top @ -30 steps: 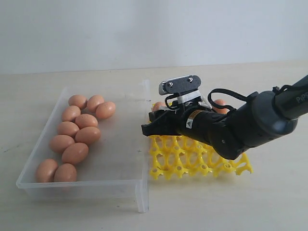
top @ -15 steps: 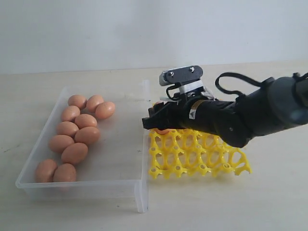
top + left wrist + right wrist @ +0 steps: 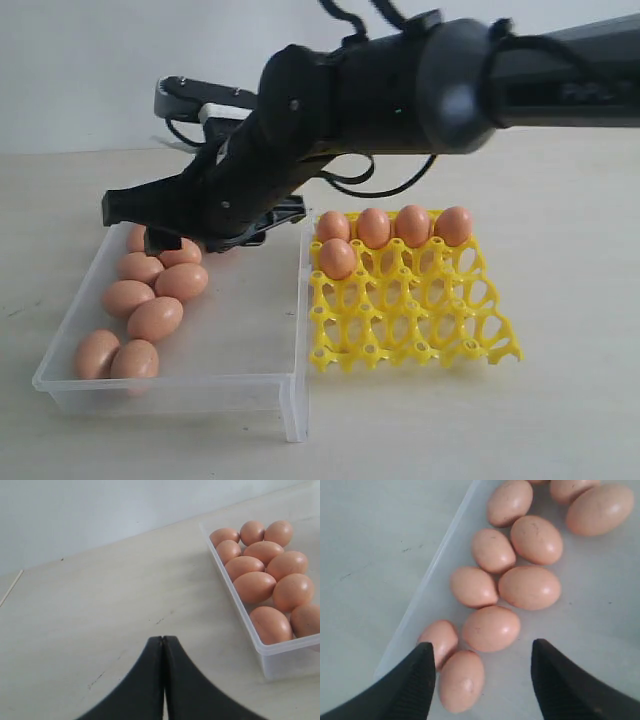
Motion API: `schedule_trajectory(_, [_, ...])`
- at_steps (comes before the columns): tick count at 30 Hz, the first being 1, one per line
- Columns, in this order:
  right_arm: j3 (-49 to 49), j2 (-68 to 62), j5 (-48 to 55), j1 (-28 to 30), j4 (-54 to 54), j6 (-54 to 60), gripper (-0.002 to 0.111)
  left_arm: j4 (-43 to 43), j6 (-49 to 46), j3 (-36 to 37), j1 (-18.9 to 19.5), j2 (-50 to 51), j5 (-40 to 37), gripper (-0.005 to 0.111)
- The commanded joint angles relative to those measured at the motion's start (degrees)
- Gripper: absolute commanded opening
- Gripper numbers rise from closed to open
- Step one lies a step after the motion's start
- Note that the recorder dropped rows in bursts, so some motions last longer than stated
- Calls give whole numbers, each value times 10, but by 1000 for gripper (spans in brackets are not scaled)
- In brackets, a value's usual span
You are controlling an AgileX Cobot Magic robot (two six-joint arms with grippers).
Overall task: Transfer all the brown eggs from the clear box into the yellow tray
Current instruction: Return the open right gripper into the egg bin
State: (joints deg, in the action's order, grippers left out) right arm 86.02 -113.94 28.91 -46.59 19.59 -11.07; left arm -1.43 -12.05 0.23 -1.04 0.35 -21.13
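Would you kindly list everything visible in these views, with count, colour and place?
table: one, pale beige, under everything
wall: one, pale grey, behind the table
clear box: one, transparent, left in the exterior view
yellow tray: one, bright yellow, right beside the box
brown eggs: eleven, orange-brown, in the box, clustered along its left side
brown eggs: five, orange-brown, in the tray, four in the back row, one in the next row's leftmost cup
right end effector: one, black, open, above the boxed eggs
left end effector: one, black, shut, over bare table beside the box
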Motion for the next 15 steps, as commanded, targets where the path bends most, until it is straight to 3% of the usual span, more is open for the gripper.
schedule_trajectory(1, [80, -74, 31, -7, 6, -99, 56, 0, 3, -2, -1, -3, 4, 0])
schedule_trajectory(8, [138, -133, 92, -7, 24, -171, 56, 0, 3, -2, -1, -3, 4, 0])
schedule_trajectory(15, [138, -160, 88, -17, 64, -189, 56, 0, 3, -2, -1, -3, 4, 0])
